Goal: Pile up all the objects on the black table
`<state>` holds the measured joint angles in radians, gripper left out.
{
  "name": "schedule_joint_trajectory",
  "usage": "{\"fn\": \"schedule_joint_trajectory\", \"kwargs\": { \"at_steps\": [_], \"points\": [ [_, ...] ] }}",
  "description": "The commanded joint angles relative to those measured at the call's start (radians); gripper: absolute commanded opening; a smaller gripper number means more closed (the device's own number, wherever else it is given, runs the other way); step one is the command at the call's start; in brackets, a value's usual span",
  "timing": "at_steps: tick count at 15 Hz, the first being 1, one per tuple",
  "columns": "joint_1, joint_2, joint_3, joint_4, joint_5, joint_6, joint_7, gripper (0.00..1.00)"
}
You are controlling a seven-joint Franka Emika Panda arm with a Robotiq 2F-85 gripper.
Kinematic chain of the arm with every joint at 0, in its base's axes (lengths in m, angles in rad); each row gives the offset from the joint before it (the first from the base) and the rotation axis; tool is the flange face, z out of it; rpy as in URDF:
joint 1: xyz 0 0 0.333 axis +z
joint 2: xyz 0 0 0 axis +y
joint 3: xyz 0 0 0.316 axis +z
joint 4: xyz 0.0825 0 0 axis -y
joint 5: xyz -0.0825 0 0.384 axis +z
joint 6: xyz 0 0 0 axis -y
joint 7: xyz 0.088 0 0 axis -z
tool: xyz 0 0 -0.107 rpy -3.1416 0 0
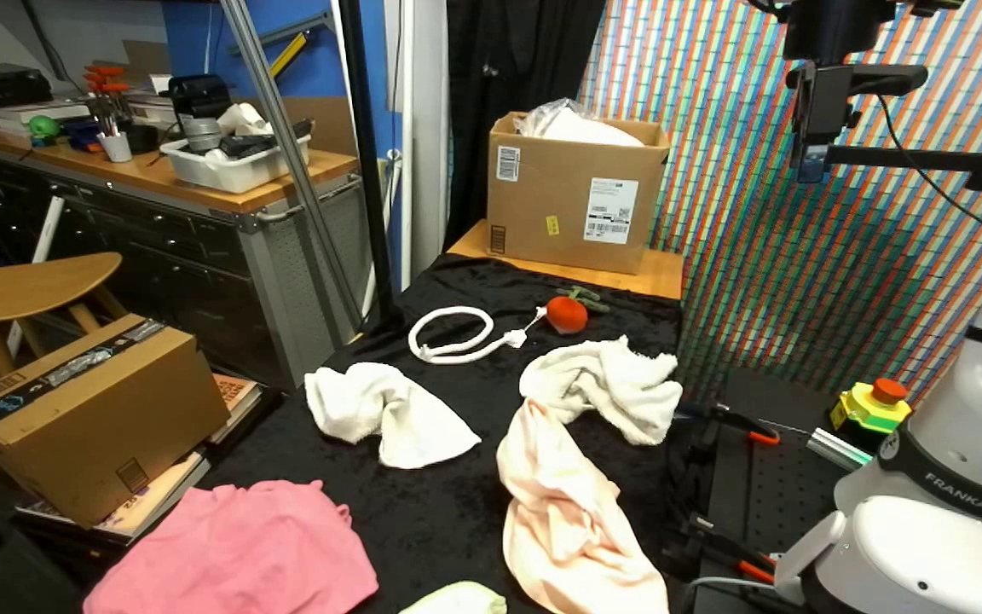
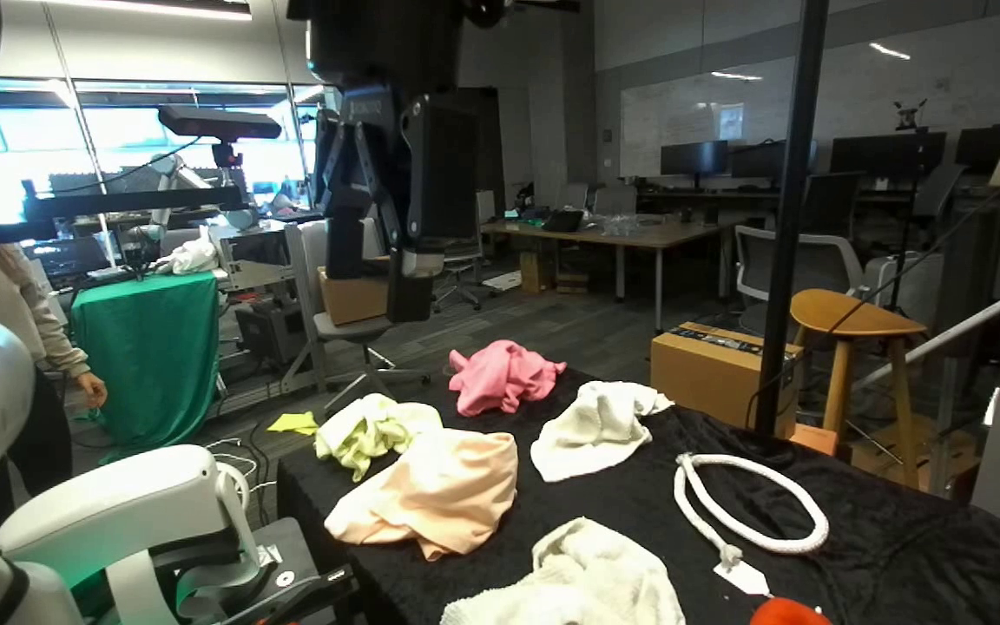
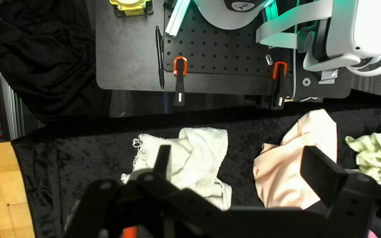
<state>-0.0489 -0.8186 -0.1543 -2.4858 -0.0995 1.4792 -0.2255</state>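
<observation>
My gripper (image 3: pixel 241 165) is open and empty, high above the black table (image 1: pixel 440 520); it also shows in both exterior views (image 1: pixel 812 162) (image 2: pixel 385 273). Several things lie spread apart on the table. They are a pink cloth (image 1: pixel 244 550), a light green cloth (image 2: pixel 374 430), a peach cloth (image 1: pixel 568 520) and two white cloths (image 1: pixel 389 418) (image 1: pixel 610 384). A white rope loop (image 1: pixel 457 358) and a red ball (image 1: pixel 566 315) with green parts lie near the box end. In the wrist view, one white cloth (image 3: pixel 203 155) and the peach cloth (image 3: pixel 289 168) show behind the fingers.
A cardboard box (image 1: pixel 576 196) stands on the wooden surface at the table's end. A dark pole (image 2: pixel 782 217) rises beside the table. The robot's base plate (image 3: pixel 210 53) holds orange-and-black clamps (image 3: pixel 180 66), a white headset (image 3: pixel 372 29) and a yellow emergency stop (image 1: pixel 870 409).
</observation>
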Motion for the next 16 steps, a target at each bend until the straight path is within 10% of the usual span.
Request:
{"fn": "schedule_joint_trajectory", "kwargs": {
  "at_steps": [1,16],
  "points": [
    [0.038,0.035,0.046,0.006,-0.007,0.023,0.004,1.00],
    [0.251,0.493,0.340,0.275,-0.014,0.178,0.050,1.00]
  ]
}}
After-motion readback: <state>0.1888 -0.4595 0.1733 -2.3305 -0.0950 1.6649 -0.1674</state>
